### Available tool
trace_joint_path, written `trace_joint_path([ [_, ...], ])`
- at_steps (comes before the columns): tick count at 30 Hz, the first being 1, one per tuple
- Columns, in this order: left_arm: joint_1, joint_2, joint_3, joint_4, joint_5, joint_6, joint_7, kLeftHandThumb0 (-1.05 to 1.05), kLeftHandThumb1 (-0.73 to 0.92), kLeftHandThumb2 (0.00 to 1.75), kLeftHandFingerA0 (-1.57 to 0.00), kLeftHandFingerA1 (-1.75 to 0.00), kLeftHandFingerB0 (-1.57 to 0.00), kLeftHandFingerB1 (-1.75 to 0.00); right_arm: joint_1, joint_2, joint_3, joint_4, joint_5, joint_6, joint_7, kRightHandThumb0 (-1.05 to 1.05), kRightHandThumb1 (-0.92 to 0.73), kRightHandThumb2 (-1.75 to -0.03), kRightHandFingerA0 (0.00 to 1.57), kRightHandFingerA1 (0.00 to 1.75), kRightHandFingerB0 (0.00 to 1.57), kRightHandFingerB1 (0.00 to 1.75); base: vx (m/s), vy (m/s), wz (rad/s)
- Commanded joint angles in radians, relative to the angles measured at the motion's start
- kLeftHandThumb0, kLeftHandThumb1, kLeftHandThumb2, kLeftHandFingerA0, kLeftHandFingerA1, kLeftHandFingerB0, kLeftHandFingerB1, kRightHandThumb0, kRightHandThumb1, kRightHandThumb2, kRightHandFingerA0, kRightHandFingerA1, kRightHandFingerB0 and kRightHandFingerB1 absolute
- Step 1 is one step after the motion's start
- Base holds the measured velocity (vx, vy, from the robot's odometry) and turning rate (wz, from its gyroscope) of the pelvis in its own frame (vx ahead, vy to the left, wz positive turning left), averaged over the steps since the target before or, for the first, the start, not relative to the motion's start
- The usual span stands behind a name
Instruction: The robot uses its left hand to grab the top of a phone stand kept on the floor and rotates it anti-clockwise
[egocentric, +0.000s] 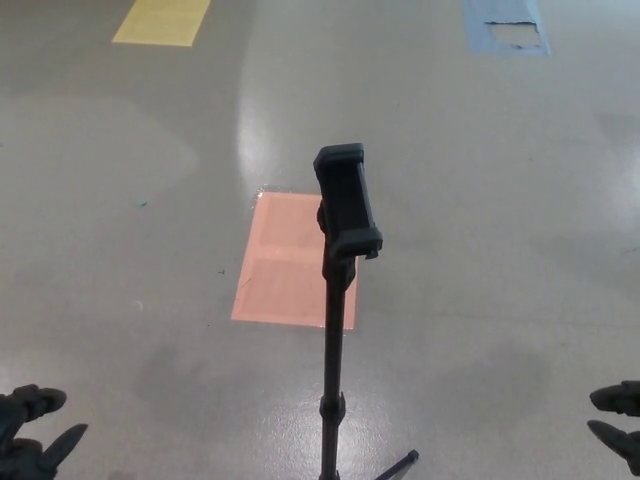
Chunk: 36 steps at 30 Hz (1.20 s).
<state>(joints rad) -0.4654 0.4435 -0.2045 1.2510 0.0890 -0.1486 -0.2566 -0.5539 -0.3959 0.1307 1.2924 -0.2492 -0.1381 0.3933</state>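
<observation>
Phone stand (338, 300): black all over, clamp head, pole and the one leg tip visible at the bottom edge; matte, no markings.

Floor (480, 180): grey, glossy, a pale whitish glare streak running down the middle; faint darker blotches near the bottom.

Orange patch (285, 258): salmon-orange rectangle on the floor, a faint crease line across it.

Yellow patch (163, 20): flat yellow, top left.

Blue patch (508, 27): light blue, top right, with a grey worn area inside.

Left hand (28, 445): black.

Right hand (620, 423): black.
</observation>
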Motion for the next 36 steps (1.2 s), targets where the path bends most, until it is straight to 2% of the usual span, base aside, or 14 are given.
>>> trace_joint_path([
  [1, 0.004, 0.027, -0.001, 0.025, 0.061, -0.085, 0.012, -0.76, 0.65, 1.0, -0.13, -0.45, 0.0, -0.35, 0.016, 0.0, 0.001, 0.001, -0.005, -0.007, -0.015, -0.71, -0.84, -0.66, 0.11, 0.28, 0.13, 0.23, 0.0, 0.0, 0.0],
  [5, 0.006, 0.025, 0.006, 0.032, 0.067, -0.093, 0.01, -0.76, 0.65, 0.99, -0.14, -0.45, 0.0, -0.35, 0.016, 0.005, -0.001, 0.002, -0.001, -0.003, -0.011, -0.69, -0.81, -0.66, 0.1, 0.26, 0.12, 0.24, 0.0, 0.0, 0.0],
  [6, 0.005, 0.024, 0.008, 0.033, 0.069, -0.095, 0.008, -0.77, 0.81, 0.66, -0.17, -0.29, -0.1, -0.24, 0.016, 0.005, -0.004, 0.002, 0.003, -0.006, -0.008, -0.71, -0.83, -0.65, 0.11, 0.29, 0.14, 0.24, 0.0, 0.0, 0.0],
  [7, 0.004, 0.024, 0.009, 0.034, 0.069, -0.096, 0.008, -0.77, 0.81, 0.66, -0.17, -0.29, -0.1, -0.24, 0.016, 0.004, -0.004, 0.001, 0.003, -0.009, -0.007, -0.71, -0.83, -0.65, 0.11, 0.29, 0.14, 0.24, 0.0, 0.0, 0.0],
  [8, 0.004, 0.023, 0.009, 0.035, 0.07, -0.097, 0.007, -0.77, 0.81, 0.66, -0.17, -0.29, -0.1, -0.24, 0.015, 0.004, -0.003, 0.002, 0.002, -0.01, -0.008, -0.81, -0.68, -0.98, 0.0, 0.39, 0.12, 0.37, 0.0, 0.0, 0.0],
  [9, 0.003, 0.023, 0.01, 0.036, 0.071, -0.098, 0.007, -0.77, 0.81, 0.66, -0.17, -0.29, -0.1, -0.24, 0.015, 0.004, -0.002, 0.002, 0.0, -0.011, -0.008, -0.81, -0.68, -0.98, 0.0, 0.39, 0.12, 0.37, 0.0, 0.0, 0.0],
  [10, 0.003, 0.023, 0.011, 0.036, 0.073, -0.098, 0.006, -0.76, 0.65, 0.99, -0.12, -0.45, 0.0, -0.34, 0.013, 0.003, 0.002, 0.001, -0.004, -0.011, -0.01, -0.86, -0.71, -0.98, 0.01, 0.38, 0.08, 0.36, 0.0, 0.0, 0.0],
  [17, -0.009, 0.021, 0.017, 0.04, 0.089, -0.094, 0.005, -0.76, 0.65, 0.99, -0.06, -0.41, -0.04, -0.33, -0.003, 0.002, 0.013, 0.001, -0.013, -0.007, -0.012, -0.84, -0.71, -0.99, 0.0, 0.38, 0.07, 0.35, 0.0, 0.0, 0.0],
  [21, -0.01, 0.02, 0.021, 0.042, 0.096, -0.096, 0.003, -0.74, 0.64, 0.97, -0.07, -0.42, -0.01, -0.34, -0.006, 0.004, 0.015, 0.001, -0.012, -0.01, -0.008, -0.81, -0.69, -0.99, 0.0, 0.39, 0.11, 0.36, 0.0, 0.0, 0.0],
  [23, -0.01, 0.019, 0.02, 0.042, 0.101, -0.095, 0.004, -0.72, 0.63, 0.97, -0.08, -0.42, -0.01, -0.35, -0.006, 0.003, 0.015, 0.001, -0.013, -0.013, -0.007, -0.84, -0.71, -1.0, 0.0, 0.39, 0.08, 0.35, 0.0, 0.0, 0.0],
  [33, -0.016, 0.018, 0.02, 0.047, 0.123, -0.09, 0.002, -0.7, 0.62, 0.95, -0.09, -0.43, -0.02, -0.35, -0.013, 0.005, 0.02, -0.001, -0.019, -0.008, -0.009, -0.84, -0.71, -0.98, 0.05, 0.41, 0.05, 0.38, 0.0, 0.0, 0.0],
  [34, -0.015, 0.017, 0.021, 0.046, 0.123, -0.091, 0.003, -0.71, 0.62, 0.96, -0.1, -0.44, -0.01, -0.35, -0.013, 0.004, 0.021, 0.001, -0.02, -0.009, -0.011, -0.7, -0.86, -0.66, 0.13, 0.3, 0.13, 0.26, 0.0, 0.0, 0.0],
  [35, -0.014, 0.018, 0.022, 0.046, 0.124, -0.092, 0.002, -0.72, 0.63, 0.96, -0.1, -0.43, 0.0, -0.34, -0.013, 0.004, 0.019, 0.001, -0.019, -0.008, -0.01, -0.84, -0.72, -0.99, 0.02, 0.39, 0.03, 0.35, 0.0, 0.0, 0.0],
  [36, -0.014, 0.018, 0.023, 0.045, 0.124, -0.093, 0.002, -0.72, 0.63, 0.96, -0.1, -0.43, 0.0, -0.34, -0.013, 0.004, 0.018, 0.001, -0.018, -0.007, -0.009, -0.84, -0.72, -0.99, 0.02, 0.39, 0.03, 0.35, 0.0, 0.0, 0.0],
])
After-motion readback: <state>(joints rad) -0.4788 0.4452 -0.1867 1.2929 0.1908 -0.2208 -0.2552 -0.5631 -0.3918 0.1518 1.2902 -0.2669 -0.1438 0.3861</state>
